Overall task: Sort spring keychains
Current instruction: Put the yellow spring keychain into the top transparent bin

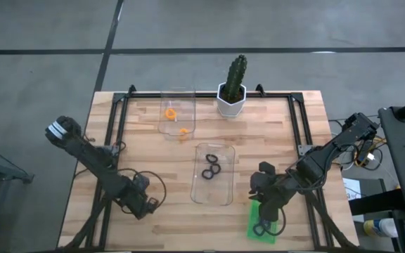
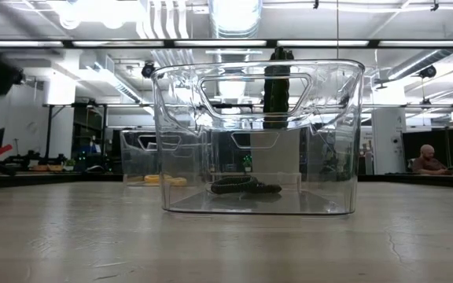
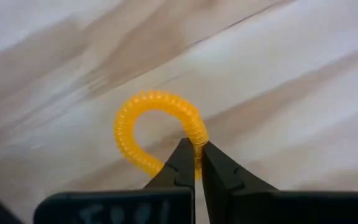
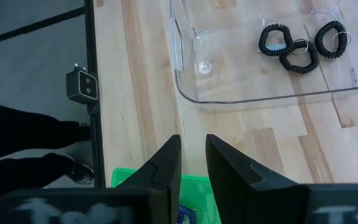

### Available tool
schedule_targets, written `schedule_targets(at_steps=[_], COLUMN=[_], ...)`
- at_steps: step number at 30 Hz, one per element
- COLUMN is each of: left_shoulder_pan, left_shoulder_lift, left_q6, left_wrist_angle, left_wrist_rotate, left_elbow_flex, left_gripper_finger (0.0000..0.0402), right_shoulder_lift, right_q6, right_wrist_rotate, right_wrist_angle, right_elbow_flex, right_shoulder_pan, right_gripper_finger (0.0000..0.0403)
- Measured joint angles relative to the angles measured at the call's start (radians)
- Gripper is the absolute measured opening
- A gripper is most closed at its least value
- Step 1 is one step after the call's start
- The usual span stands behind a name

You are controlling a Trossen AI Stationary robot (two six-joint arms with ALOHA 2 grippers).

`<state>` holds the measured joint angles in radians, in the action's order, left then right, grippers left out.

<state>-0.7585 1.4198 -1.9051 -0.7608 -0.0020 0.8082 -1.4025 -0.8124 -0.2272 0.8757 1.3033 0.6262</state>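
My left gripper (image 1: pixel 146 204) is low over the table's near left part, shut on an orange spring keychain (image 3: pixel 143 127). My right gripper (image 4: pixel 193 155) is open above the green tray (image 1: pixel 264 223) near the table's near right corner and touches nothing. A purple keychain (image 4: pixel 189 215) lies in that tray. Three black keychains (image 4: pixel 298 45) lie on the floor of the nearer clear tray (image 1: pixel 213 173). Two orange keychains (image 1: pixel 171 112) lie in the farther clear tray (image 1: pixel 177 111). My left gripper pinches the orange keychain between its two fingertips on one side of the coiled ring (image 3: pixel 197 138). The rest of the ring stands out beyond the fingertips as an open loop. I cannot tell whether the ring touches the table.
A cactus in a white pot (image 1: pixel 232 88) stands at the far edge, behind the clear trays. A black frame rail (image 4: pixel 91 74) runs along the table's side. Bare wood lies between the left gripper and the nearer clear tray. A person (image 2: pixel 429 159) sits far off in the room.
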Motion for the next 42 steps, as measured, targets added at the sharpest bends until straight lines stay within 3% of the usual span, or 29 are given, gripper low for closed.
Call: schedule_targets(at_steps=[6, 10, 15, 18, 21, 25, 28, 32, 35, 37, 39, 42], left_shoulder_pan=[0.073, 0.174, 0.344, 0.462, 0.588, 0.749, 0.917, 1.142, 1.222, 1.228, 1.226, 1.226], left_shoulder_lift=[-0.105, -0.173, -0.206, -0.198, -0.184, -0.163, -0.133, -0.104, -0.097, -0.102, -0.111, -0.114], left_q6=[0.035, 0.137, 0.472, 0.643, 0.782, 0.959, 1.031, 1.111, 1.146, 1.143, 1.141, 1.160], left_wrist_angle=[-0.256, -0.404, -0.424, -0.422, -0.418, -0.361, -0.306, -0.163, -0.024, 0.049, 0.069, 0.043], left_wrist_rotate=[-0.364, -0.584, -0.795, -0.836, -0.806, -0.688, -0.497, -0.144, 0.146, 0.264, 0.276, 0.195], left_elbow_flex=[0.227, 0.372, 0.527, 0.600, 0.627, 0.598, 0.528, 0.422, 0.398, 0.400, 0.418, 0.441], left_gripper_finger=[0.0005, 0.0004, 0.0003, 0.0003, 0.0003, 0.0003, 0.0003, 0.0027, 0.0061, 0.0080, 0.0090, 0.0094], right_shoulder_lift=[0.000, 0.000, 0.000, 0.000, 0.000, 0.000, 0.000, 0.000, 0.000, 0.000, 0.000, 0.000], right_q6=[0.000, 0.000, -0.024, -0.049, -0.064, -0.078, -0.078, -0.078, -0.079, -0.090, -0.097, -0.096], right_wrist_rotate=[-0.001, -0.009, -0.011, -0.011, -0.011, -0.011, -0.011, -0.009, -0.002, -0.002, -0.002, -0.002], right_wrist_angle=[0.000, -0.001, -0.003, -0.003, -0.004, -0.005, -0.009, -0.029, -0.029, -0.029, -0.029, -0.029], right_elbow_flex=[0.000, 0.000, 0.000, 0.000, 0.000, 0.000, 0.000, 0.000, 0.000, 0.000, 0.000, 0.000], right_shoulder_pan=[0.000, -0.001, 0.000, -0.001, -0.001, -0.001, -0.001, -0.001, 0.000, 0.002, 0.002, 0.002], right_gripper_finger=[0.0074, 0.0077, 0.0071, 0.0068, 0.0070, 0.0075, 0.0077, 0.0073, 0.0069, 0.0068, 0.0070, 0.0074])
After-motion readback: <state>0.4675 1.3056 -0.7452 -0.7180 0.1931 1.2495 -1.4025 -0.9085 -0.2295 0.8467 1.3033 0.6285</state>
